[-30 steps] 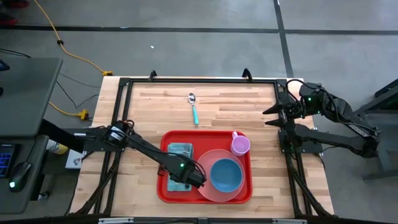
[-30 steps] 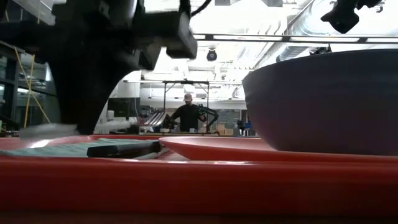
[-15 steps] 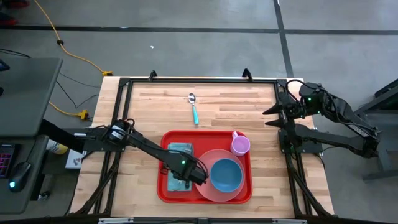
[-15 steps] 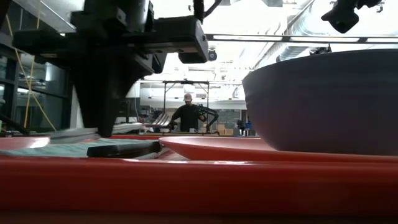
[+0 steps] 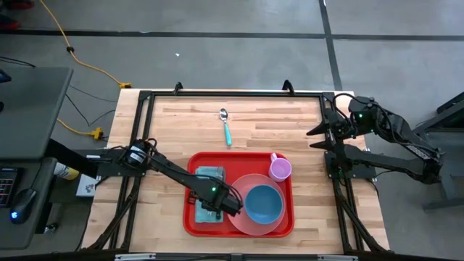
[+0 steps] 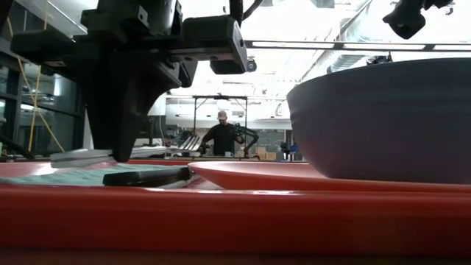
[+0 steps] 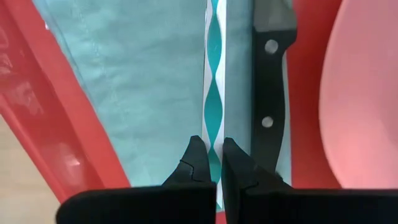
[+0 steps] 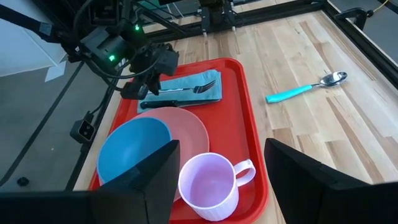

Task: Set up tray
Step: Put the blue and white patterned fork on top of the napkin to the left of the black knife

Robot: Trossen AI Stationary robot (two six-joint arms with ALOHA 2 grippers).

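High view: tray (image 5: 190, 221) sits on the table (image 5: 174, 130) near the front edge, centred. On it: teal napkin (image 5: 204, 174) at the left end, pink plate (image 5: 274, 223) on the right with a blue bowl (image 5: 262, 204) on top, lilac mug (image 5: 280, 169) at the tray's back right corner. Left gripper (image 5: 212, 212) is low over the front part of the napkin. Spoon (image 5: 225, 125) with a teal handle lies on bare wood behind the tray, well apart from it. Right gripper (image 5: 316, 134) is parked at the table's right edge, clear of everything.

Low view: tray rim (image 6: 221, 213) fills the foreground, bowl (image 6: 383, 118) looms at right on the plate (image 6: 250, 174). A black knife handle (image 6: 147, 176) lies on the napkin (image 6: 51, 177). Left arm body comes down just behind it. A person (image 6: 223, 135) stands far back in the room.

Left wrist view: left gripper (image 7: 213, 163) has its 2 fingers nearly together, pinched on a teal fork handle (image 7: 214, 106) lying on the napkin (image 7: 143, 81). Knife (image 7: 268, 93) lies parallel just beside it, plate (image 7: 367, 99) beyond that, tray rim (image 7: 37, 124) on the other side.

Right wrist view: right gripper (image 8: 221, 177) fingers are spread wide apart, nothing between them. Fork (image 8: 202, 87) and knife (image 8: 171, 103) lie side by side on the napkin (image 8: 186, 78), left gripper (image 8: 138, 91) at their handle end. Mug (image 8: 211, 185) is upright, touching the plate (image 8: 193, 127). Spoon (image 8: 308, 88) is on wood beside the tray (image 8: 239, 118).
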